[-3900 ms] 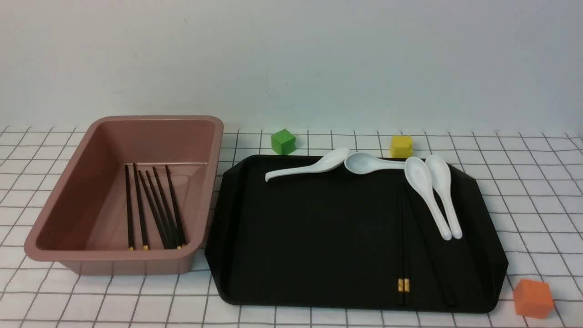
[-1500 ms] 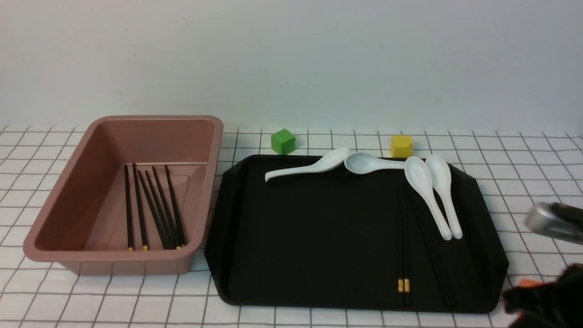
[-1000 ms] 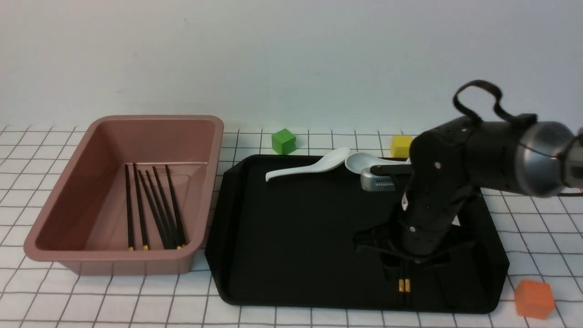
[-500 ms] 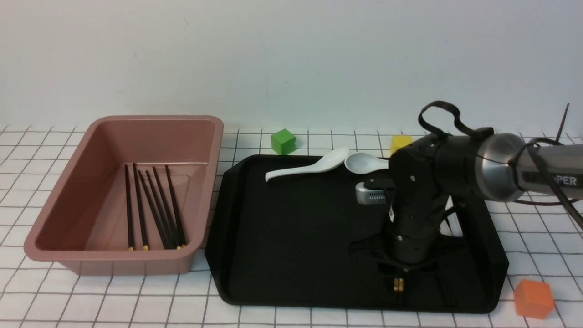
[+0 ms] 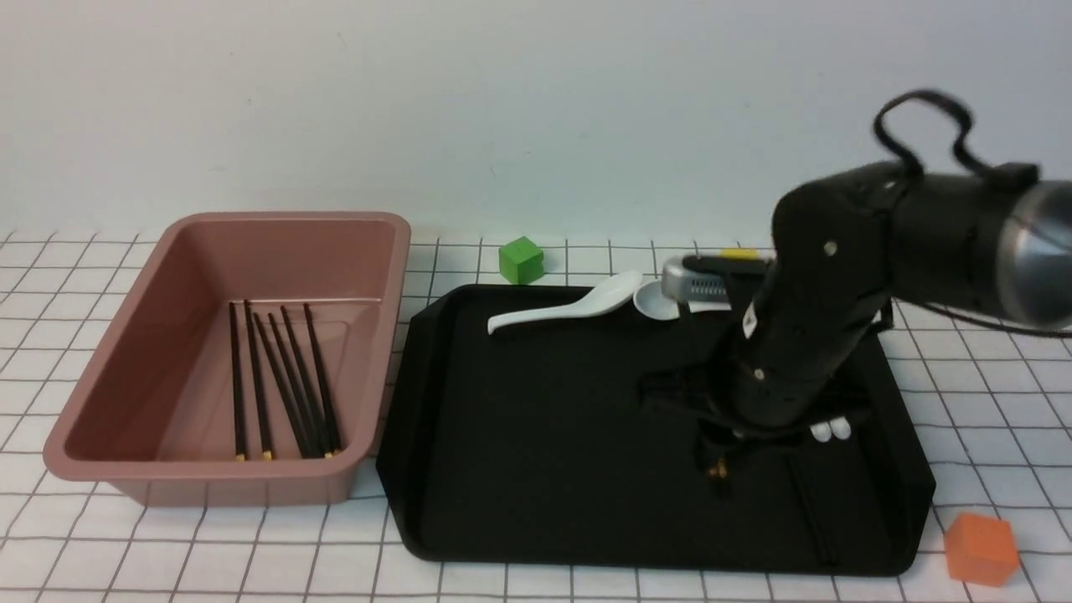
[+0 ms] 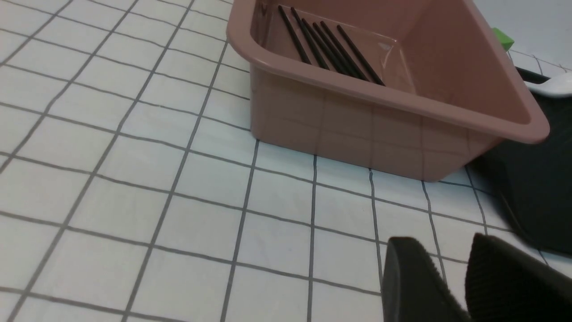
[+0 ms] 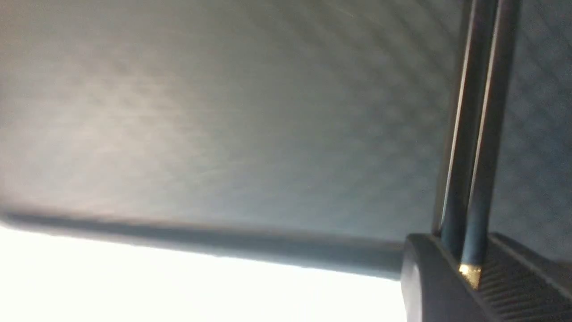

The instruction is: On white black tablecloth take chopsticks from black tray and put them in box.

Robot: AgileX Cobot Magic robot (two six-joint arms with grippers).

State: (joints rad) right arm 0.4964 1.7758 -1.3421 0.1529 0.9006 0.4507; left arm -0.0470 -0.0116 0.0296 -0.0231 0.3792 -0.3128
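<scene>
My right gripper (image 5: 718, 462) is over the black tray (image 5: 544, 419), shut on a pair of black chopsticks. Their gold-banded tips (image 5: 718, 471) show just below the fingers, lifted off the tray. In the right wrist view the gripper (image 7: 469, 269) pinches the two chopsticks (image 7: 473, 134) near their gold ends. Another chopstick (image 5: 811, 515) lies on the tray at the near right. The pink box (image 5: 209, 469) stands on the gridded tablecloth (image 5: 251, 544) to the left with several chopsticks (image 5: 285, 385) in it. My left gripper (image 6: 447, 268) hovers over the cloth near the box (image 6: 380, 100), slightly open and empty.
White spoons lie along the tray's far edge (image 5: 561, 311), and two more are mostly hidden behind my right arm (image 5: 829, 430). A green cube (image 5: 521, 260) sits behind the tray, an orange cube (image 5: 980, 548) at its near right corner, and a yellow cube (image 5: 737, 251) behind the arm.
My right arm came in from the right, came down on the pair of chopsticks and shut on them. It has now risen, lifting their gold tips off the tray.
</scene>
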